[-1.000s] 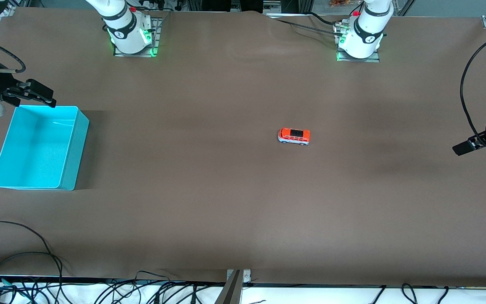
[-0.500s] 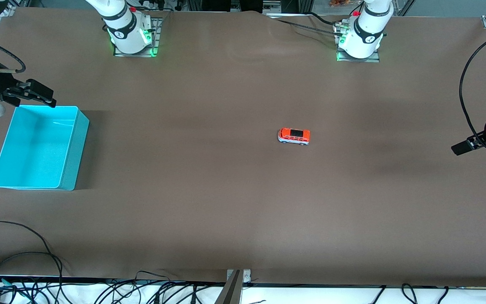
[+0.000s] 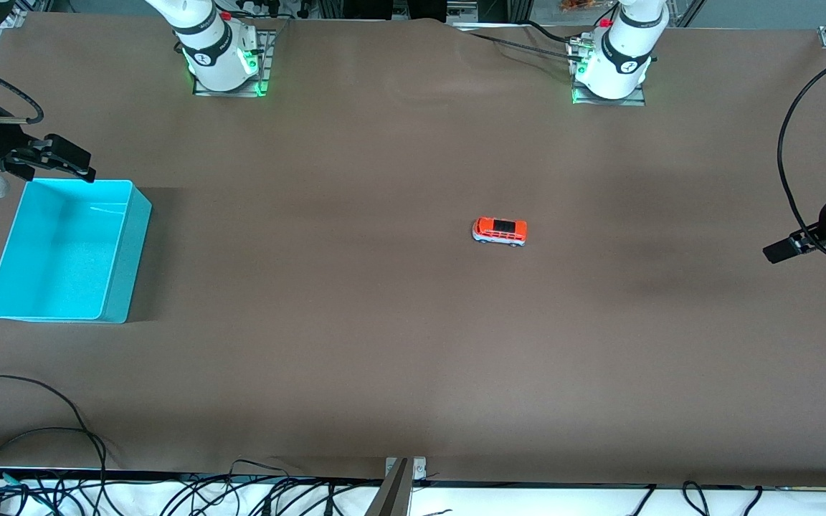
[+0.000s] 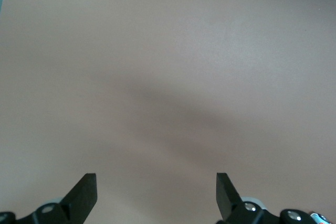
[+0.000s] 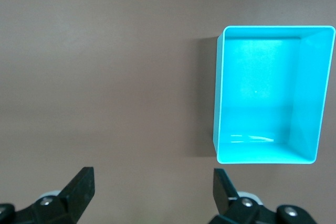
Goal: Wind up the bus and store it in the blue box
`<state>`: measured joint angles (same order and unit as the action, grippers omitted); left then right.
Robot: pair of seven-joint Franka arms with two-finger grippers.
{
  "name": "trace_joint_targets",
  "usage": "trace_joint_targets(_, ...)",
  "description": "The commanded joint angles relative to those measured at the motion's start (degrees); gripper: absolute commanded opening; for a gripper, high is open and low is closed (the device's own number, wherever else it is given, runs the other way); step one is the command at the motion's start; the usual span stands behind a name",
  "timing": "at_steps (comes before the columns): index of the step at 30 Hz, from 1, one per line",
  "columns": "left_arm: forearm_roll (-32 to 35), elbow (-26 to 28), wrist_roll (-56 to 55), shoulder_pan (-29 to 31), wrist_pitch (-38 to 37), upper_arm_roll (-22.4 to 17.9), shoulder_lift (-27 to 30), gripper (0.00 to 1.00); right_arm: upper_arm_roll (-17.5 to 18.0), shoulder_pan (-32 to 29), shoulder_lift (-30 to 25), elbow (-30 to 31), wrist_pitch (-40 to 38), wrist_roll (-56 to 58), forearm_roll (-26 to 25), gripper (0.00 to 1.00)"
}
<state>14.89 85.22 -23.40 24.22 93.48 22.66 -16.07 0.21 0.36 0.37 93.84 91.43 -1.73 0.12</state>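
1. Bus resting on its wheels on the bare brown desk, roughly mid-desk and somewhat toward the left arm's end, long side facing the front camera. Nothing touching it; not yet wound, judging by its untouched position.
2. Blue box standing open-topped at the right arm's end of the desk, well apart from the bus. Seen empty from the right wrist view. Probably placed at the edge to leave the middle free for the winding work.
3. Left tool hanging above the desk at the left arm's end, well apart from the bus, holding nothing. Fingers spread wide over plain desk surface in the left wrist view. Likely poised to travel toward the bus, being the closer of the two.
4. Right tool hovering above the box's rim on the edge toward the robot bases, also wide and empty, fingers framing the desk just beside the box. Appears to wait near the storage spot.
5. Next step, as a judgement: reach to the bus and close across its narrow body, leaving the wheels free for a pull-back wind. Small toy on smooth covering, so a risk of rolling away on first contact.
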Motion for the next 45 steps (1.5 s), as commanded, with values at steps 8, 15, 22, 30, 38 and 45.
trace_joint_targets(8,-1.1,-0.67,1.34,0.39,-1.28,0.46,0.34,1.0,0.06,0.17,-1.16,0.73,-0.82,-0.56,-0.64,1.0)
trace_joint_targets(15,-1.1,-0.49,1.42,0.39,-1.28,0.46,0.34,1.0,0.32,0.17,-1.16,0.47,-0.91,-1.79,-0.73,1.0)
trace_joint_targets(22,-1.1,-0.49,1.51,0.39,-1.28,0.46,0.25,1.0,0.32,0.17,-1.16,0.47,-0.91,-1.79,-0.73,1.0)
trace_joint_targets(30,-1.1,-0.31,1.34,0.39,-1.28,0.46,0.25,1.0,0.32,0.17,-0.89,0.47,-0.91,-1.88,-0.47,1.0)
trace_joint_targets(38,-2.06,-0.05,0.11,-0.05,-1.37,0.46,-0.1,1.0,1.11,0.61,-0.72,0.47,-0.91,-3.72,-0.12,1.0)
trace_joint_targets(45,-4.44,0.13,-4.9,-0.23,-1.72,0.46,-0.19,1.0,2.87,1.31,-0.02,-0.85,-0.64,-8.28,-0.03,1.0)
